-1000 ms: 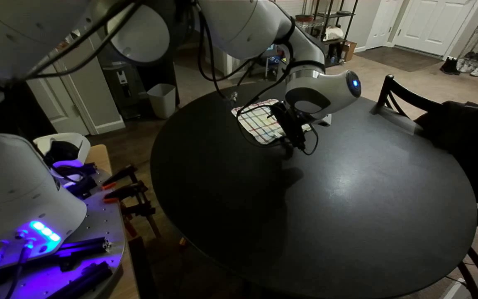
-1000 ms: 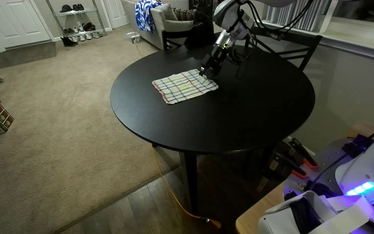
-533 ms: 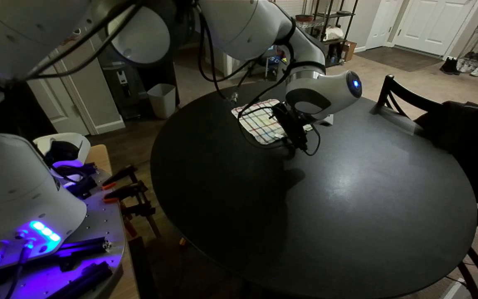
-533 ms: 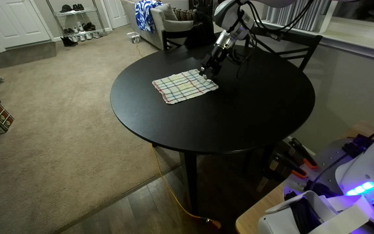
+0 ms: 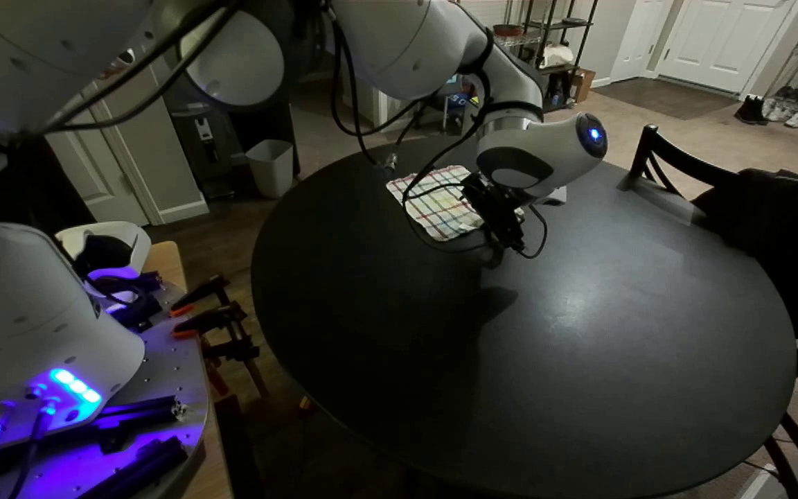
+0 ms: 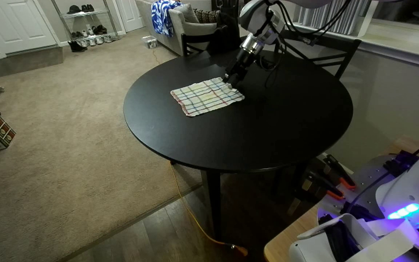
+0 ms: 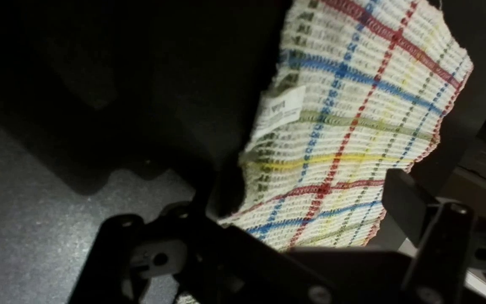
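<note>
A white cloth [image 6: 207,97] with red, blue, yellow and green checks lies spread on the round black table [image 6: 253,142]. In the wrist view the same cloth [image 7: 352,126] shows a rippled surface and a small white label [image 7: 283,107] on its edge. My gripper [image 7: 310,190] stands open over one end of it, fingers wide apart and the cloth visible between them. One black finger pad [image 7: 405,202] overlaps the cloth's red-stitched border; whether either fingertip touches the fabric I cannot tell. In an exterior view the arm's wrist and gripper [image 5: 499,218] hide part of the cloth.
Black chairs [image 5: 679,161] stand at the table's edge, with a dark jacket [image 5: 773,208] over one. Loose cables [image 5: 409,215] hang from the arm near the tabletop. Clamps with orange tips [image 6: 335,194] sit by the robot's base. A pale bin [image 5: 271,168] stands on the floor.
In an exterior view my gripper and wrist have shifted a little to the right, uncovering slightly more cloth. The cloth lies as before and the fingers look no different.
</note>
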{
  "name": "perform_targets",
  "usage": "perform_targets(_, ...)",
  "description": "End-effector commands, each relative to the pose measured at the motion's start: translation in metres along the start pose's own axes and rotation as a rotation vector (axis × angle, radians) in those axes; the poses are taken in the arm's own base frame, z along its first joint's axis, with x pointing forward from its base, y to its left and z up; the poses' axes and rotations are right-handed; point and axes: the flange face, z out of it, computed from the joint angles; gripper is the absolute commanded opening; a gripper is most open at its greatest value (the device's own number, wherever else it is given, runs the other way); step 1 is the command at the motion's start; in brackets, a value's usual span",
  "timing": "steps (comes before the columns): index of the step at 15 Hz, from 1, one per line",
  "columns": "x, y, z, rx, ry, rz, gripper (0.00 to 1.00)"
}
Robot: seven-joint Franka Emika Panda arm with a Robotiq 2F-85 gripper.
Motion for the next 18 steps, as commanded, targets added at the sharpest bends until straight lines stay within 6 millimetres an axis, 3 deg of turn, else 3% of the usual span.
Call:
perform_targets(1,-0.005,0.003,0.000,0.017,0.020,-0.002,1.00)
perform_targets(9,-0.011,0.014,0.018,0.059,0.006,0.042,1.00)
perform_targets(18,-0.004,-0.003,0.021,0.026,-0.004,0.016,1.00)
